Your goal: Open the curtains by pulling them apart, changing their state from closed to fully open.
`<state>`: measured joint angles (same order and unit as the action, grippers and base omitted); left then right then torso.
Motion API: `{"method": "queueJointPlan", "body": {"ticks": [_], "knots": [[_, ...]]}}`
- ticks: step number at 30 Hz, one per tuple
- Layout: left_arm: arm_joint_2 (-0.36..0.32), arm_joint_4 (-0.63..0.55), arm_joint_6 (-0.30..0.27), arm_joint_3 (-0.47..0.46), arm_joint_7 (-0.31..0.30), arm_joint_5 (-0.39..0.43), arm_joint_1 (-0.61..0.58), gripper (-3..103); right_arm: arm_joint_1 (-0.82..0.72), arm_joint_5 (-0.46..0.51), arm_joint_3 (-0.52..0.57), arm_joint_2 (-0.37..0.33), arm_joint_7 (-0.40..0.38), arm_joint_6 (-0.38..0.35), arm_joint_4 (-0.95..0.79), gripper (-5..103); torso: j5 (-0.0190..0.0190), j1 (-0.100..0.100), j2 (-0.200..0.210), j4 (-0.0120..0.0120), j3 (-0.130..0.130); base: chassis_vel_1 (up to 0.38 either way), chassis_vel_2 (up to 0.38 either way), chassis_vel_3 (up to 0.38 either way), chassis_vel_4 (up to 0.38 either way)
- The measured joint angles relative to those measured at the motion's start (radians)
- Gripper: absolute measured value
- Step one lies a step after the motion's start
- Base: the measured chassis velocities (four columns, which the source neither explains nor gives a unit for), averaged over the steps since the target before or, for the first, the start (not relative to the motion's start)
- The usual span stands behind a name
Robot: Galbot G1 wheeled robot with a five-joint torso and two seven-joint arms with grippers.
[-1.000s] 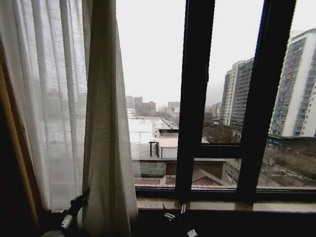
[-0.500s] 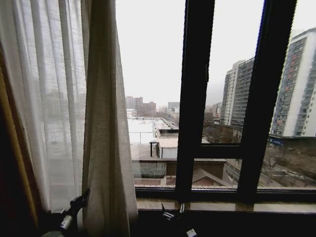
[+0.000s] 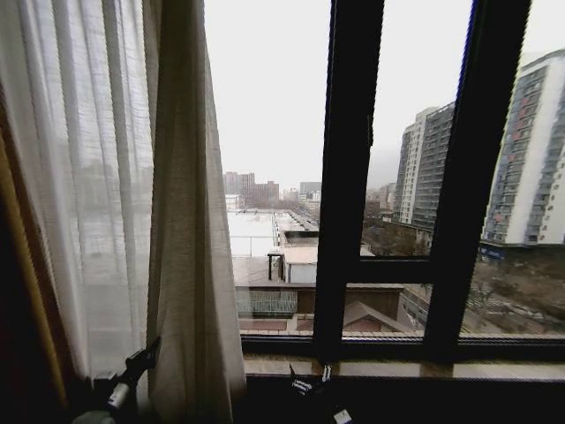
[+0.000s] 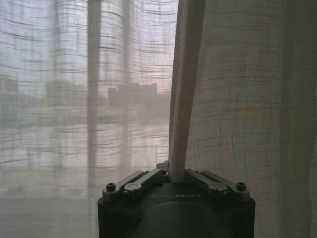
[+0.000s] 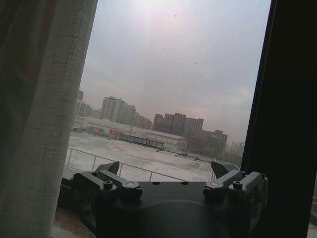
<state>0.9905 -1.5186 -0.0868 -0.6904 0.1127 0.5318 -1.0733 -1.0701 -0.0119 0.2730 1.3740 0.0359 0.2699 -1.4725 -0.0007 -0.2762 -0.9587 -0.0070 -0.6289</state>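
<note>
A: Room: high window, black frame bars [image 3: 349, 177], overcast city outside, stone sill [image 3: 397, 367] below the glass. A dark drape with a tan edge [image 3: 22, 291] hangs at the far left.

B: Curtains?

A: The sheer curtain [image 3: 88, 177] is spread over the left of the window, its inner edge bunched into a thick beige fold [image 3: 185, 265]. The glass from that fold rightward is bare. I see one panel here; I cannot tell where the other hangs.

B: Left gripper?

A: Left gripper [image 4: 177, 177] is low at the left, at the foot of the curtain. In the left wrist view it is closed on a narrow pleat of the fabric [image 4: 185, 89], which rises straight up from between the jaws.

B: Right gripper?

A: Right gripper [image 5: 166, 171] sits low by the sill, jaws spread, holding nothing, with bare glass ahead and the bunched fold to one side of it.

B: Step in hand?

A: Judged: the pull on the left panel, only at its start, since the cloth is still spread over the left glass.

B: Next move calls for?

A: Judged: a steady sideways draw toward the drape with the grip kept firm; loose-woven cloth may slip out or snag if jerked.
</note>
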Motion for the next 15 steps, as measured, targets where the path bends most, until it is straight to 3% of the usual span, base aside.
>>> {"method": "queueJointPlan", "body": {"ticks": [1, 3, 4, 6, 10, 15], "knots": [[0.0, 0.0, 0.0, 0.0, 0.0, 0.0, 0.0, 0, 0.0, 0.0, 0.0, 0.0, 0.0, 0.0, 0.0, 100, 0.0, 0.0, 0.0, 0.0, 0.0, 0.0, 0.0, 0.0, 0.0], [-0.013, 0.009, 0.026, -0.139, 0.005, 0.008, -0.059, 0, 0.001, 0.0, 0.003, 0.0, 0.0, 0.001, 0.006, 100, 0.0005, 0.0, 0.0, 0.0002, 0.0, 0.0, 0.0, 0.0, 0.0], [-0.013, 0.009, 0.026, -0.139, 0.005, 0.008, -0.059, 0, 0.001, 0.0, 0.003, 0.0, 0.0, 0.001, 0.006, 100, 0.0005, 0.0, 0.0, 0.0002, 0.0, 0.0, 0.0, 0.0, 0.0], [-0.024, 0.05, 0.068, -0.26, 0.037, 0.044, -0.121, 0, 0.002, 0.0, 0.006, 0.0, 0.0, 0.002, 0.012, 100, 0.0012, 0.0, 0.0, 0.0005, 0.0, 0.0, 0.0, 0.0, 0.0], [-0.047, 0.106, 0.117, -0.358, 0.085, 0.073, -0.189, 0, 0.004, -0.001, 0.003, 0.0, 0.001, 0.003, 0.02, 100, 0.0007, 0.0, 0.0, 0.0003, 0.0, 0.0, 0.0, 0.0, 0.0], [-0.076, 0.119, 0.124, -0.417, 0.097, 0.12, -0.239, 0, 0.014, -0.003, -0.001, 0.0, 0.002, 0.003, 0.028, 100, 0.0001, 0.0, 0.0, 0.0006, 0.0, 0.0, 0.0, 0.0, 0.0]]}}
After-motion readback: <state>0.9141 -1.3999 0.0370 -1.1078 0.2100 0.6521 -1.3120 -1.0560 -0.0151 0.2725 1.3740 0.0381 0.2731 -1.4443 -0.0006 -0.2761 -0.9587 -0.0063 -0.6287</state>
